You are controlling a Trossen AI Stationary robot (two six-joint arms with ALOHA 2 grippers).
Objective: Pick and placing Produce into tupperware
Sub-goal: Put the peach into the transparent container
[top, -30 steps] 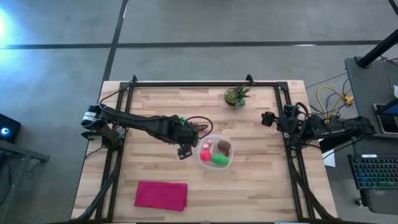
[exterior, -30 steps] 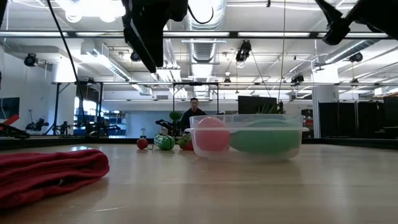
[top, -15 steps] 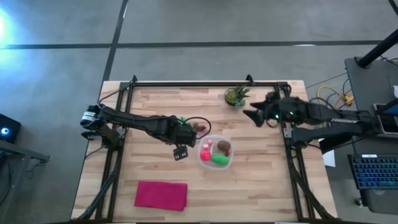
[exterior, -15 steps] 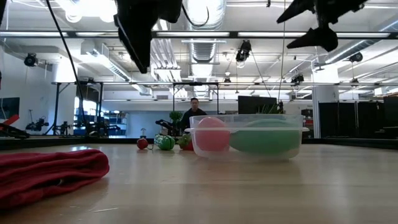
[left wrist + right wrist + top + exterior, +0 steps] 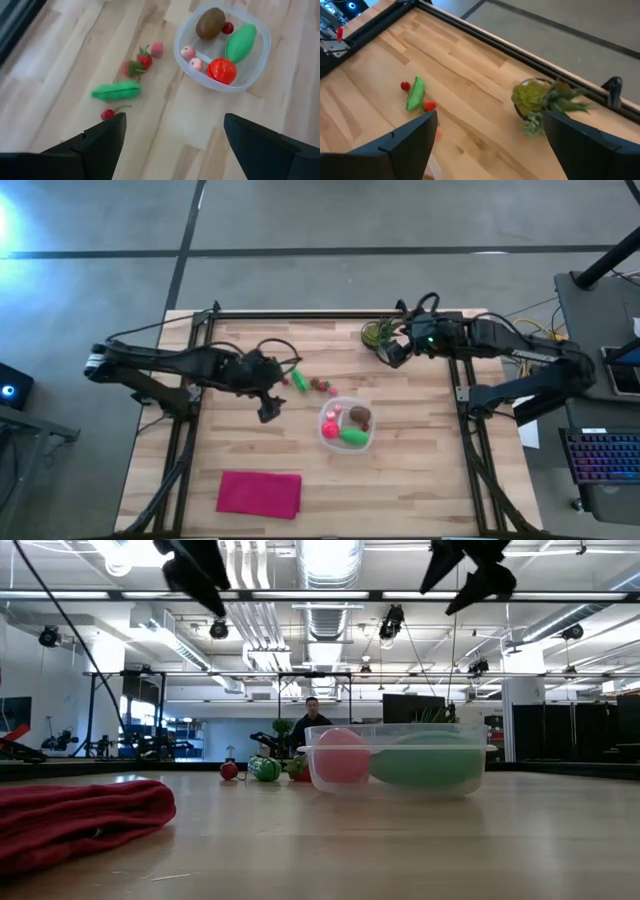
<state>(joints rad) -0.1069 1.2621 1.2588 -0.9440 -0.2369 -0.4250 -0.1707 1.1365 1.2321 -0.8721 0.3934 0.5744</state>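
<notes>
The tupperware (image 5: 373, 427) (image 5: 235, 88) stands at the table's middle. In it lie a brown round piece (image 5: 209, 23), a green oblong one (image 5: 241, 42), a red one (image 5: 222, 70) and small pink ones (image 5: 189, 52). Left of it and slightly farther back, loose produce lies on the wood: a green pod (image 5: 297, 378) (image 5: 116, 91) (image 5: 415, 93), a strawberry (image 5: 145, 60), a pink piece (image 5: 157, 48) and a cherry (image 5: 107, 114). My left gripper (image 5: 268, 413) (image 5: 172, 145) hangs open above the table, left of the tupperware. My right gripper (image 5: 392, 354) (image 5: 490, 150) hangs open in the air beside the potted plant.
A potted green plant (image 5: 380, 333) (image 5: 540, 102) stands near the far edge. A magenta cloth (image 5: 259, 492) (image 5: 80, 815) lies near the front left. A black frame (image 5: 330, 314) runs along the table's far edge and sides. A person (image 5: 313, 712) shows far behind the table.
My left gripper has drawn back from beside the tupperware toward the table's left edge and risen. My right arm has swung in from the right edge toward the potted plant, sinking a little and turning over. Both have stayed open. The produce has not moved.
</notes>
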